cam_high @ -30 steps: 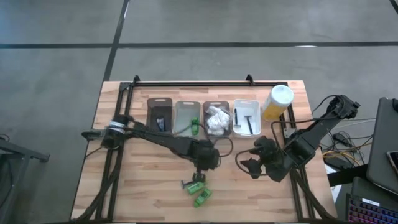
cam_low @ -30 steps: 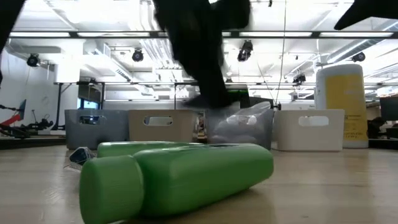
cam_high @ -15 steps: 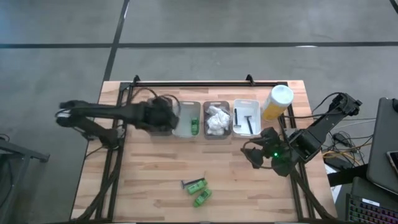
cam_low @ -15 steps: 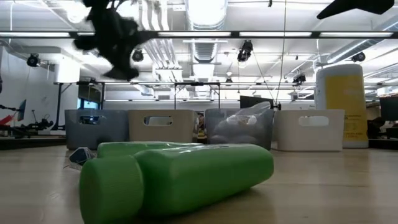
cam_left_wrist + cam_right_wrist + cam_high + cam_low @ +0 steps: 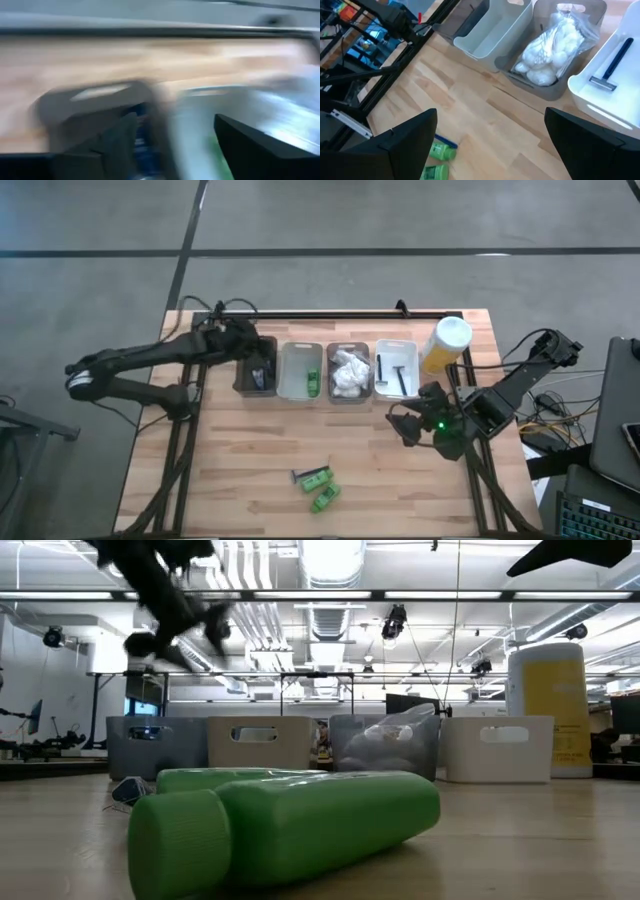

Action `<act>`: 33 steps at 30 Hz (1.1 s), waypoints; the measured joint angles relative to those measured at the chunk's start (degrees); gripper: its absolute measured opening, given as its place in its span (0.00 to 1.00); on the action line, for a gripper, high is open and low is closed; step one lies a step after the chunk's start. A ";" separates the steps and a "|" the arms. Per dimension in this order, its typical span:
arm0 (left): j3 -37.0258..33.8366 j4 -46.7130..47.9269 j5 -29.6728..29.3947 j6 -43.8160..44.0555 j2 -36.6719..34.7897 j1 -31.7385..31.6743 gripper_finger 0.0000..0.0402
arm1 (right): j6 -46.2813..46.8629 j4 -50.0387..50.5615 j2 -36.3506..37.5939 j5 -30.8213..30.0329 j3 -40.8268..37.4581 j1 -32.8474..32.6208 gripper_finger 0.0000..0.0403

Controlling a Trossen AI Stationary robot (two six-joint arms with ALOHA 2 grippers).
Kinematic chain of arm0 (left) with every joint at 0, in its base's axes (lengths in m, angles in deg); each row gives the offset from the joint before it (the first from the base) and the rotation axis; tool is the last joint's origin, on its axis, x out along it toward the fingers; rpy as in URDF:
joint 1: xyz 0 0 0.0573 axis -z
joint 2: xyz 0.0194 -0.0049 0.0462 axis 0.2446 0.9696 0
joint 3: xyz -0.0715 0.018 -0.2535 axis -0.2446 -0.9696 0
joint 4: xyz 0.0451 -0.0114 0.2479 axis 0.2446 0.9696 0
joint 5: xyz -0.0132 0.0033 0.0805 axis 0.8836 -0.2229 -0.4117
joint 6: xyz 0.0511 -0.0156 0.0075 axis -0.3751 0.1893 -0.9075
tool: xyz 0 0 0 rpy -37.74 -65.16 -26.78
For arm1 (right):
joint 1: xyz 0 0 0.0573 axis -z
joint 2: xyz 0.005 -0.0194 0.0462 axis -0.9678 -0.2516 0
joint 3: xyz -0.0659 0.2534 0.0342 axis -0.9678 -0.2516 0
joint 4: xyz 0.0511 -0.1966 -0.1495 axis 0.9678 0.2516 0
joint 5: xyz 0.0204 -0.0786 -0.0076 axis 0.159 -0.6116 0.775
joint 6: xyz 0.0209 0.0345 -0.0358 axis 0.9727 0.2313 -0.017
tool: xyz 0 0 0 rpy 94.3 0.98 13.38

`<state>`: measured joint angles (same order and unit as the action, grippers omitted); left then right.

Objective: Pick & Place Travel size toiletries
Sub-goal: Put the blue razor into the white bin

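Observation:
Two bright green little bottles [image 5: 321,488] lie on their sides on the wood near the table's front middle, large in the low view [image 5: 300,825], with a small dark item [image 5: 299,475] beside them. At the back stand four trays: a dark one [image 5: 257,367], a clear one holding a green bottle [image 5: 313,383], one with white packets [image 5: 348,372], and a white one with black sticks [image 5: 398,375]. My left gripper [image 5: 250,350] hangs open and empty above the dark tray [image 5: 90,100]. My right gripper [image 5: 402,430] is open and empty over the table's right half [image 5: 491,115].
A tall yellow cylinder with a white cap [image 5: 445,343] stands at the back right beside the white tray. A black rail [image 5: 330,314] runs along the far edge. Bare wood lies between the trays and the bottles.
My left gripper has swung fast from just above the green bottles toward the table's far left, rising, and now hangs over the dark tray. The bottles and the dark item have stayed put. My right gripper has drawn back a little toward the far right.

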<state>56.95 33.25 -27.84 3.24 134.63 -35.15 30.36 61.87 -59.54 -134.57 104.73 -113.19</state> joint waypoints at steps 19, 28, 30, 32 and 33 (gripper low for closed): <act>11.48 -10.11 -7.91 -12.14 24.47 45.99 0.63 | -13.28 -1.79 -5.37 8.09 0.07 -0.11 0.90; 25.46 -4.66 0.17 -14.45 44.29 47.88 0.57 | -13.16 -3.43 -6.82 11.89 0.07 -1.10 0.90; 28.18 -1.97 2.94 -14.66 47.13 48.18 0.57 | -12.10 -3.52 -6.98 12.03 0.07 -1.87 0.90; 30.43 0.68 5.46 -14.94 49.33 48.74 0.56 | -11.15 -3.50 -6.99 12.12 0.07 -2.59 0.90; 31.41 1.58 5.92 -15.31 50.10 49.20 0.56 | -10.67 -3.54 -6.99 12.11 0.07 -3.00 0.90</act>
<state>88.36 34.83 -21.92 -12.07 184.74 14.04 19.69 58.33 -66.53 -122.46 104.79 -116.19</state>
